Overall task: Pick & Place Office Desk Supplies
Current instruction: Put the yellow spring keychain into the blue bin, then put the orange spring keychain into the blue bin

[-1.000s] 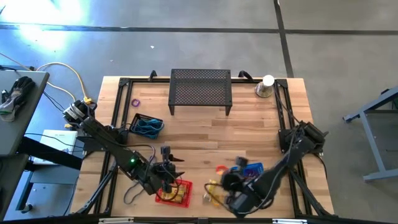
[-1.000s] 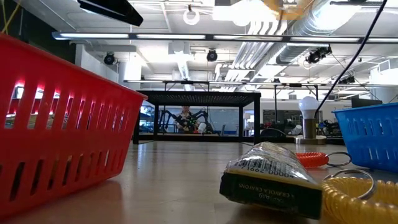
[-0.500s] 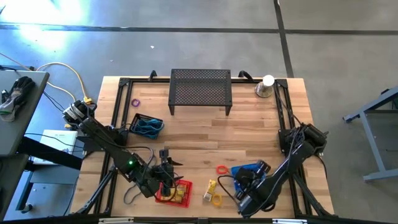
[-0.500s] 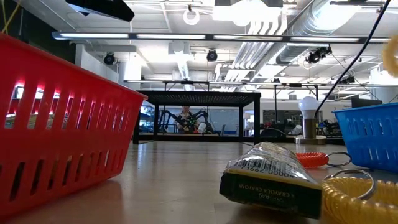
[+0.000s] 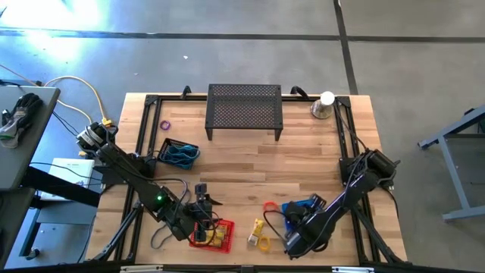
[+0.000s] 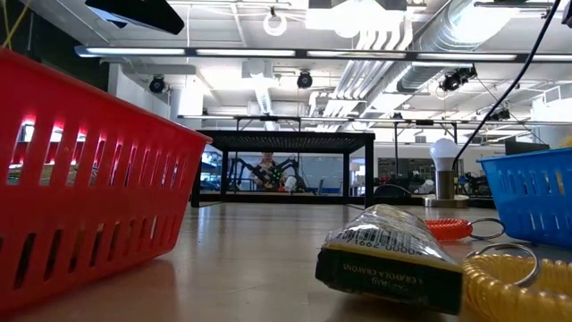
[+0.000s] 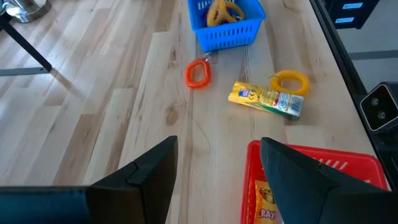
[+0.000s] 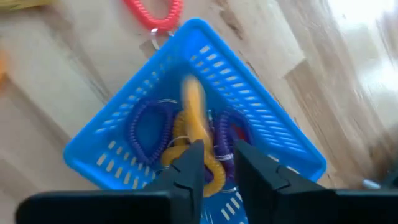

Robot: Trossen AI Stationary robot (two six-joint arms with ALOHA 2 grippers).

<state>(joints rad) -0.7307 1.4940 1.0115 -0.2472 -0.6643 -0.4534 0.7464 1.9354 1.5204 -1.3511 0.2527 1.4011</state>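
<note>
- Right gripper (image 8: 213, 163) hangs over the blue basket (image 8: 112, 124); jaws narrowly parted, nothing gripped. A yellow coil (image 8: 194, 118), blurred, sits just beyond them above the purple coils (image 8: 149, 127) in the basket.
- Risk: we judge the yellow coil could catch a fingertip and be dragged back out if the arm lifts early.
- Left gripper (image 7: 214, 171) waits with jaws wide beside the red basket (image 7: 311, 158).
- On the bench (image 7: 112, 106) outside the baskets: orange coil (image 7: 197, 73), crayon box (image 7: 266, 101), another yellow coil (image 7: 290, 81). The two last touch, so a grasp at one may shove the other.
</note>
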